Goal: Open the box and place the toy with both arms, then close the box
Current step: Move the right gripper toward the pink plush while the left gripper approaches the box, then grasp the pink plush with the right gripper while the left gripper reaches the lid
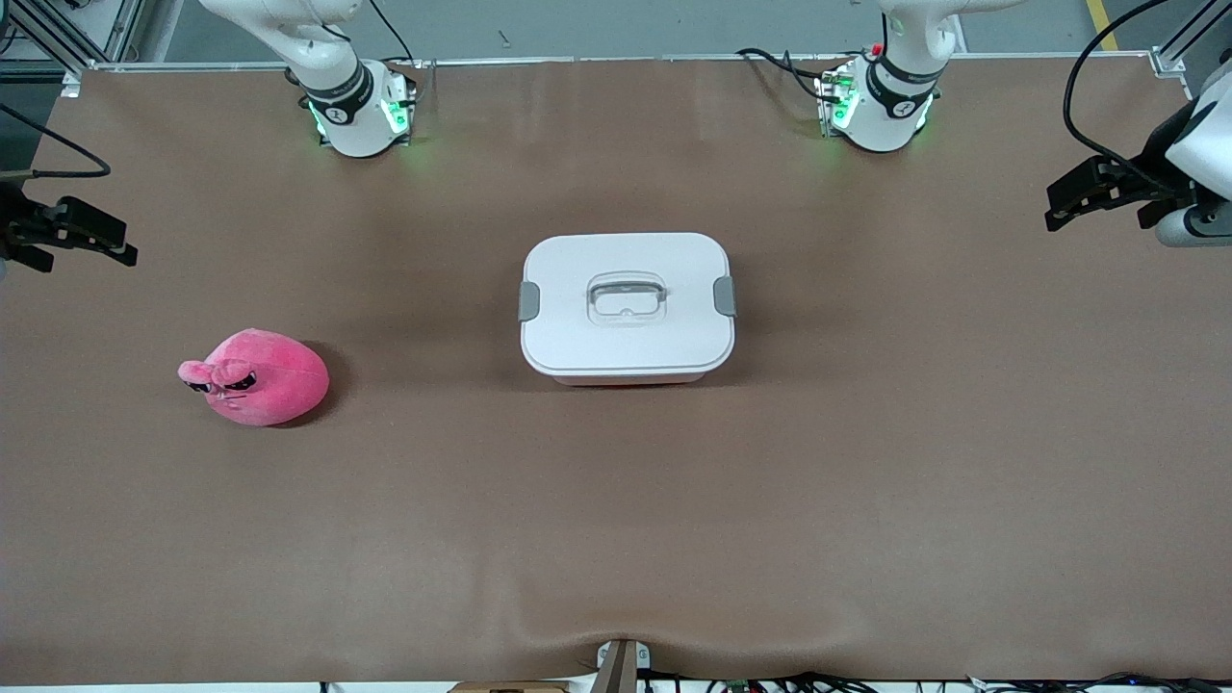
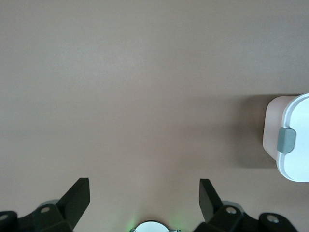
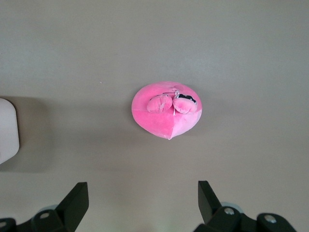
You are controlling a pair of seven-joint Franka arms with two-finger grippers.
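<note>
The box (image 1: 626, 332) stands mid-table with its white lid on, a grey clip (image 1: 528, 300) at each end and a clear handle (image 1: 627, 296) on top. The hot-pink toy (image 1: 255, 377) lies on the table toward the right arm's end, nearer the front camera than the box. My right gripper (image 1: 120, 245) hangs open and empty over that end of the table; its wrist view (image 3: 143, 188) shows the toy (image 3: 166, 111) and a box corner (image 3: 7, 130). My left gripper (image 1: 1059, 204) hangs open and empty over the left arm's end; its wrist view (image 2: 145, 186) shows the box's end (image 2: 289, 159).
The brown table mat (image 1: 616, 520) bears only the box and toy. The two arm bases (image 1: 361, 111) (image 1: 881, 106) stand at the edge farthest from the front camera. A small camera mount (image 1: 621, 664) sits at the nearest edge.
</note>
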